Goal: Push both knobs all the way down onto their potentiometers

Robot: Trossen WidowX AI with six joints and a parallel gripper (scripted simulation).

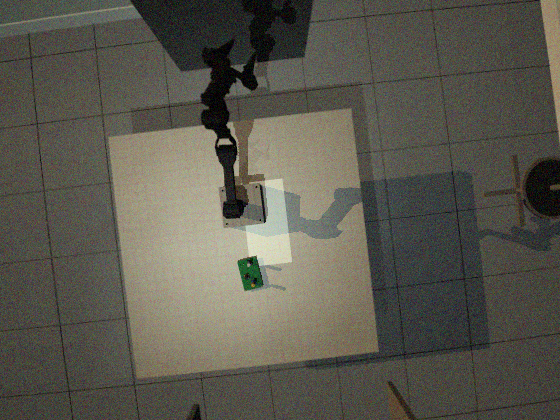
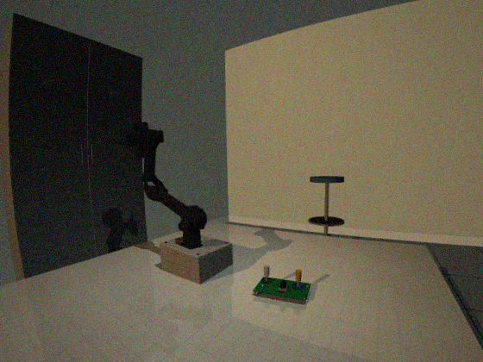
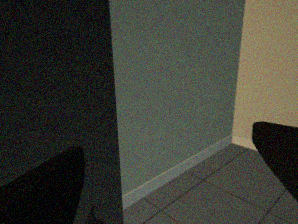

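The green circuit board (image 1: 257,272) (image 2: 267,291) stands low on the table, in front of the arm's base. A pale grey knob (image 2: 266,271) stands tall on its shaft at one end of the board. A yellow knob (image 1: 253,285) (image 2: 298,275) stands tall near the other end, with a gap beneath it above a blue part. A small dark part sits between them. My gripper (image 1: 242,49) (image 3: 168,143) is open and empty, high up and far from the board, beyond the base and facing the cabinet side. The wrist view shows neither board nor knobs.
The arm's base block (image 1: 254,217) (image 2: 216,264) stands on the table (image 1: 175,320) (image 2: 129,319). A dark cabinet (image 1: 170,30) (image 2: 52,151) (image 3: 50,75) stands behind the arm. A round stool (image 1: 542,187) (image 2: 327,179) is off beyond the table.
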